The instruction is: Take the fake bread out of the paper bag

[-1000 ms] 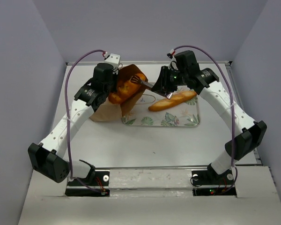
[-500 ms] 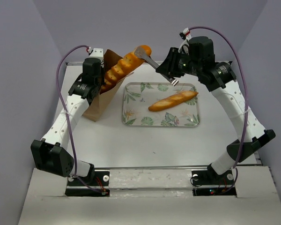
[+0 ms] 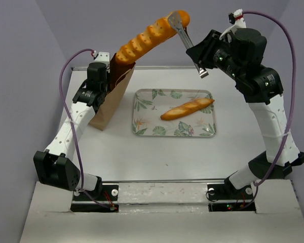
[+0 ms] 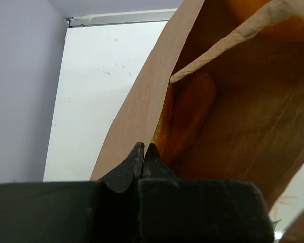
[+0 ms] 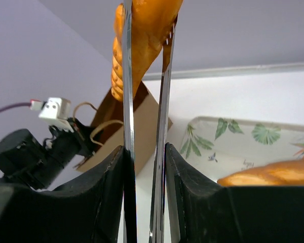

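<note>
The long loaf (image 3: pixel 147 36) (image 3: pixel 178 20) has been lifted higher out of the paper bag (image 3: pixel 111 104), clamped in the tongs held by the right gripper; the bag's rim is pinched by the left gripper (image 4: pixel 143 151)

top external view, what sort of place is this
Likely a robot lab cell: plain walls box in a white table, a left arm and a right arm are bolted at its near edge, and the bread is a glossy plastic prop, held in tongs over a paper bag.

Paper bag (image 3: pixel 110 105) left of tray (image 3: pixel 204 129); slim loaf (image 3: pixel 187 109) lies on tray
</note>
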Controlling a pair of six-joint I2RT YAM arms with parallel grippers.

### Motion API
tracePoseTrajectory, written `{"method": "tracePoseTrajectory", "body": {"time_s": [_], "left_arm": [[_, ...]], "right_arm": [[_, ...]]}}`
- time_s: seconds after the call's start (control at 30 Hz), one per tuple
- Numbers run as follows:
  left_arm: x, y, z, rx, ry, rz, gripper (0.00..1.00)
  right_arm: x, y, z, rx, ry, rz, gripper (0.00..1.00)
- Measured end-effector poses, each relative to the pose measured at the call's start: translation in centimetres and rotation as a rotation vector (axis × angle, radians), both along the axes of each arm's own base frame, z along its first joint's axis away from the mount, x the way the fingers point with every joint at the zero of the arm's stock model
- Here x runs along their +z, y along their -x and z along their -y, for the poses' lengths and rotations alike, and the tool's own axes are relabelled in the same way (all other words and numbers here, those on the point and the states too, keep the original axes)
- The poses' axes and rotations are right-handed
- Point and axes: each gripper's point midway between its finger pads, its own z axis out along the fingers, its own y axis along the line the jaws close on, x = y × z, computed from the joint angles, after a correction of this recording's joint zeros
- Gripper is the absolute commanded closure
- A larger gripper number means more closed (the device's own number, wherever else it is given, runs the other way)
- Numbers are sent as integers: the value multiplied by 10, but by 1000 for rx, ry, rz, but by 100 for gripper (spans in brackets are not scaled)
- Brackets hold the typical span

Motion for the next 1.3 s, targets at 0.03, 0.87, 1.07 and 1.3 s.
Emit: {"method": "tracePoseTrajectory", "body": {"time_s": [0.03,0.87,1.07,1.3], "left_arm": [[0,0,0,0,-3,0,100],[5,2,-47,91,-3,-12,100],[7,7,-48,91,-1,-13,100],[8,8,-47,83,5,-13,100]], "right_arm": [[10,1,3,-9,-11,23,97],[-81,-14,29,-155,121,-113,98],[-187,-23,8,-106,185,-345,98],[-208,-19,22,-99,28,-407,98]]}}
